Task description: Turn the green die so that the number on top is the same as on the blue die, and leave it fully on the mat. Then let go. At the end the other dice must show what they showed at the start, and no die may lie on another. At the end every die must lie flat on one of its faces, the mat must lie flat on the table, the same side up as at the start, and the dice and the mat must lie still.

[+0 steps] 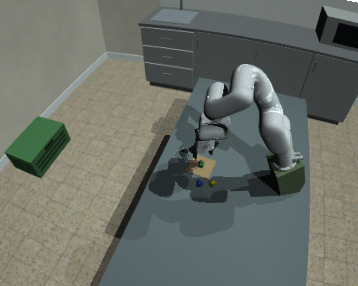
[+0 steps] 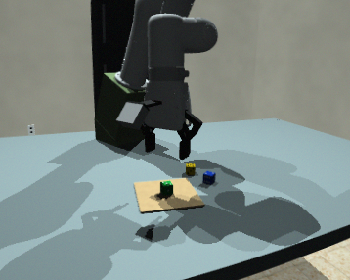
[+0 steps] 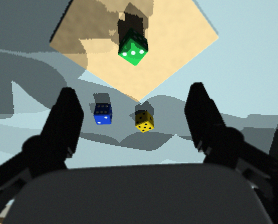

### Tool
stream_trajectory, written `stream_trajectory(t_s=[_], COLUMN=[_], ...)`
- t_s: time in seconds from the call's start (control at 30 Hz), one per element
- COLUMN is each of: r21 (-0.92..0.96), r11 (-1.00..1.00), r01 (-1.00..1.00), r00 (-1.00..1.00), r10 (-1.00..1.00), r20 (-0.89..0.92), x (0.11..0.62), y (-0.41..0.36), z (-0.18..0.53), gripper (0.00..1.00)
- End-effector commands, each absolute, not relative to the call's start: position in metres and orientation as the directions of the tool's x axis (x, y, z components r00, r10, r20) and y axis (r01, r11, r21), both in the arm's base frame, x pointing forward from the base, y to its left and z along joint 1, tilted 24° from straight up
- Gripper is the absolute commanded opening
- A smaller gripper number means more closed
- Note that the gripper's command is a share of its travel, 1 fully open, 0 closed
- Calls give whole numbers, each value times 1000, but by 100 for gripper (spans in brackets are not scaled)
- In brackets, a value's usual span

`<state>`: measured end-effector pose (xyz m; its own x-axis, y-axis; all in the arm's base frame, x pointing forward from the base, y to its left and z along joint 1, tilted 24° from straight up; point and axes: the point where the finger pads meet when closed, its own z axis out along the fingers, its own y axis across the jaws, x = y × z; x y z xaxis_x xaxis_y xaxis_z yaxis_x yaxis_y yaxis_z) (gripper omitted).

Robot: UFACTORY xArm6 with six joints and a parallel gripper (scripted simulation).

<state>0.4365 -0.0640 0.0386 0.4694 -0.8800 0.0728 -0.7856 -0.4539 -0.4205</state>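
The green die point(image 2: 166, 188) lies flat on the tan mat point(image 2: 167, 195), well inside its edges; it also shows in the wrist view point(image 3: 133, 49) and in the top view point(image 1: 201, 164). The blue die point(image 2: 209, 177) and the yellow die point(image 2: 190, 168) lie apart on the table beside the mat, as the wrist view shows for the blue die point(image 3: 103, 114) and the yellow die point(image 3: 144, 120). My gripper point(image 2: 167, 145) is open and empty, raised above the mat. In the wrist view its fingers stand wide apart with nothing between them.
The arm's green base block point(image 2: 119, 110) stands at the back of the table with a dark cabinet point(image 2: 110, 34) behind it. The table's front edge point(image 2: 291, 252) runs at the lower right. A green crate point(image 1: 38, 146) lies on the floor to the left.
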Motion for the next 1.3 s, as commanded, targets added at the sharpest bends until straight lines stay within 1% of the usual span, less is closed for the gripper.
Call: stream_trajectory(t_s=[0.0,0.03,0.1,0.13,0.23,0.27,0.4,0.5,0.67,0.7,1.27], r21=[-403,-403,-402,-402,-393,-392,-367,-356,-354,-354,-354], r11=[-365,-365,-216,-211,-78,-74,116,175,185,185,185], r01=[-839,-839,-890,-891,-916,-917,-923,-918,-917,-917,-917], r00=[388,388,252,248,124,120,-56,-112,-121,-121,-121], r10=[-921,-921,-967,-968,-988,-988,-984,-975,-973,-973,-973], r20=[25,25,-38,-40,-94,-96,-169,-190,-194,-194,-194], x=[437,437,438,438,438,438,438,438,438,438,438], y=[-64,-64,-64,-64,-64,-64,-64,-64,-64,-64,-64], z=[39,39,38,38,37,37,35,35,35,35,35], gripper=[100,100,100,100,100,100,100,100,100,42,42])
